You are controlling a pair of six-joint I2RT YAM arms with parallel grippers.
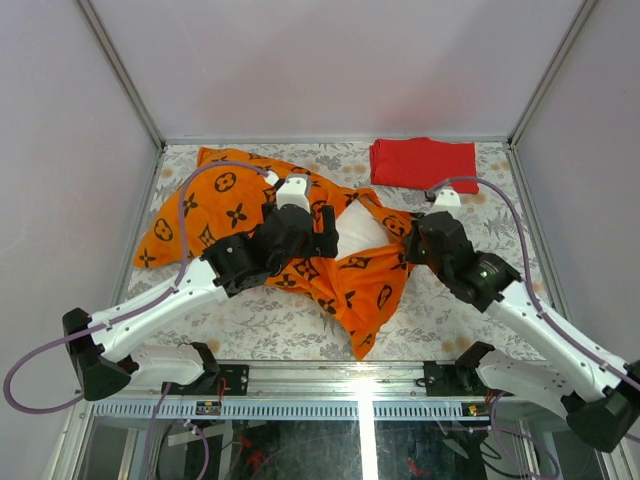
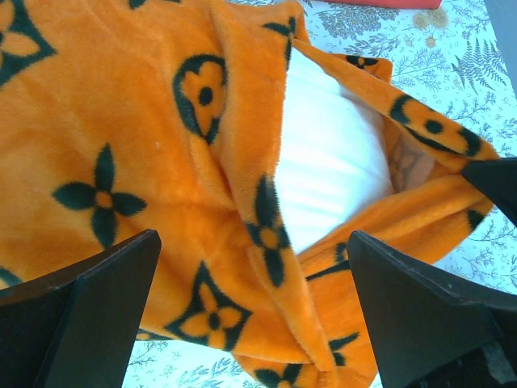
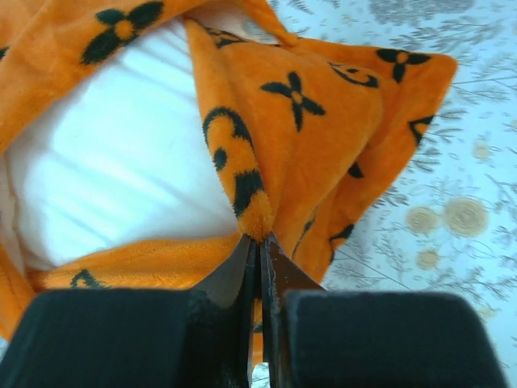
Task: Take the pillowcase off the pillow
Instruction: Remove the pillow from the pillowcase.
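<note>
Fingers, right gripper [image 3: 259,242]: pressed together, pinching a narrow fold of the pillowcase [image 3: 323,137] at the hem of its open mouth, on the pillow's right side. Purpose, judged: a hold on the loose edge, so the cover can be drawn off the pillow [image 3: 121,178] rather than both being dragged together.

Fingers, left gripper [image 2: 252,299]: spread wide, holding nothing, poised over the orange cloth on the pillow's left side, one finger to either side of the hem there. Purpose, judged: ready to take the opposite lip of the mouth, or to press the pillow down as a counter-hold.

Pillowcase: bright orange with black flower and circle motifs. It covers most of the pillow and lies bunched and spread to the pillow's left, one corner trailing toward the near side. Mouth gaping.

Pillow: white, one patch bared through the mouth, between the two grippers; the rest covered. Task judged barely begun.

Left arm: reaches diagonally from its base to the pillow's left, forearm stretched out, wrist tilted down over the cloth.

Right arm: comes in from the pillow's right, elbow bent, wrist pointed low at the hem.

Red cloth [image 1: 423,163]: folded, beyond the pillow and apart from it, on the flowered surface [image 1: 260,325].
</note>
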